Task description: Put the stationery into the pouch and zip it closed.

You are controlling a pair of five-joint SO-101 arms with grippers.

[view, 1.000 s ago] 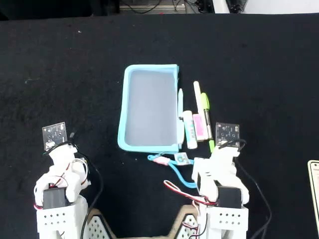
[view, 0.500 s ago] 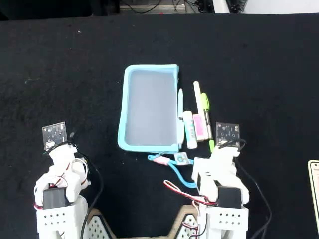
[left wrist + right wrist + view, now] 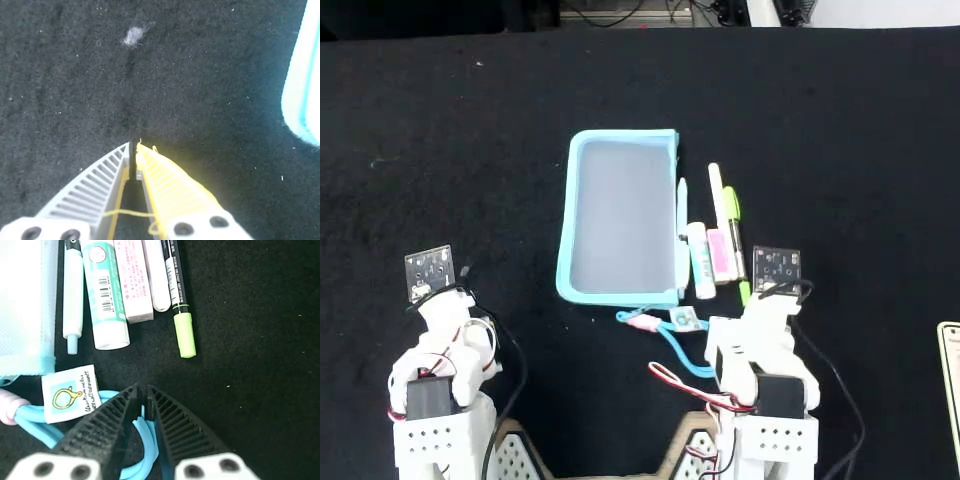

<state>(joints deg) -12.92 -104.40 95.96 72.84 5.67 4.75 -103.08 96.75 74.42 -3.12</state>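
Note:
The light blue pouch (image 3: 620, 215) lies flat in the middle of the black table, its blue strap (image 3: 682, 350) and white tag (image 3: 70, 392) trailing toward the arms. Beside its right edge lie a white pen (image 3: 72, 290), a teal glue stick (image 3: 105, 295), a pink eraser (image 3: 132, 280), a white marker (image 3: 157, 275) and a green-capped highlighter (image 3: 181, 315). My right gripper (image 3: 142, 390) is shut and empty, just short of the highlighter's cap and over the strap. My left gripper (image 3: 134, 147) is shut over bare cloth, with the pouch's edge (image 3: 302, 90) off to one side.
Both arm bases stand at the near table edge, left arm (image 3: 440, 350) and right arm (image 3: 765, 350). A pale flat object (image 3: 950, 365) pokes in at the right edge. A lint speck (image 3: 132, 35) lies ahead of the left gripper.

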